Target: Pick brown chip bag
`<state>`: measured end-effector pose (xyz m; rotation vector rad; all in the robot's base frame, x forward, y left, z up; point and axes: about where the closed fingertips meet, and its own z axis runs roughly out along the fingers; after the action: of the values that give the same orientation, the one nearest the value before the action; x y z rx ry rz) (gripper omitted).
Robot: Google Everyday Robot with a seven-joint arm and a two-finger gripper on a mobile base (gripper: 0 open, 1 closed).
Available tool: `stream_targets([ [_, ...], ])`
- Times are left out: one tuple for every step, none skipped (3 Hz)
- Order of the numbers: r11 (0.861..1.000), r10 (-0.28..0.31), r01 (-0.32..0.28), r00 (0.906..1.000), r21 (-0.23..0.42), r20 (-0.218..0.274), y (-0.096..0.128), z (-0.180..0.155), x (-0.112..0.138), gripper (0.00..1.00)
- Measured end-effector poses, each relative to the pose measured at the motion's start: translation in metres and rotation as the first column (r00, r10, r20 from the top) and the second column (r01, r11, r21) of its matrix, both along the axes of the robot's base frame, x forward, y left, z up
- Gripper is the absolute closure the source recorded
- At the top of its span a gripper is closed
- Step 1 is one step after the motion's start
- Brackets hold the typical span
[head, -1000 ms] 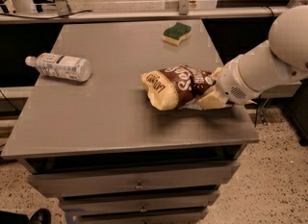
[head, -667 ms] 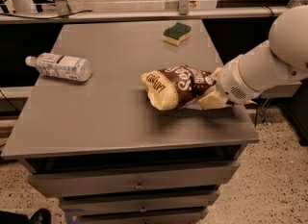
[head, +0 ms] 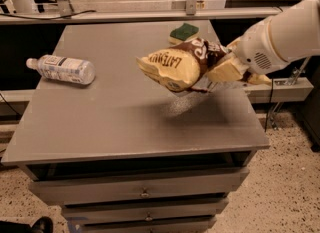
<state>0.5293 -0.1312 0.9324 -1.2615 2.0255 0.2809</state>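
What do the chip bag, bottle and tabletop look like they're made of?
The chip bag: thin crinkly film, faint sheen; the claw, shut on one end, holds it above the tabletop. The bottle: clear see-through plastic, labelled. The tabletop: matte grey, perhaps painted metal or laminate.

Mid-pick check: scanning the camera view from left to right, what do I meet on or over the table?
Clear plastic bottle → brown chip bag, held above the table → gripper, jaws shut on the bag's right end.
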Motion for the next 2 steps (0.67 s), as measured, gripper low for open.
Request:
stream_targets([
  [1.000,0.000,0.000,1.0000,-0.005,0.001,-0.001,-0.001,0.000,1.00],
  [1.000,-0.005,0.004,0.9993,0.022,0.037,0.002,0.014,0.007,1.00],
])
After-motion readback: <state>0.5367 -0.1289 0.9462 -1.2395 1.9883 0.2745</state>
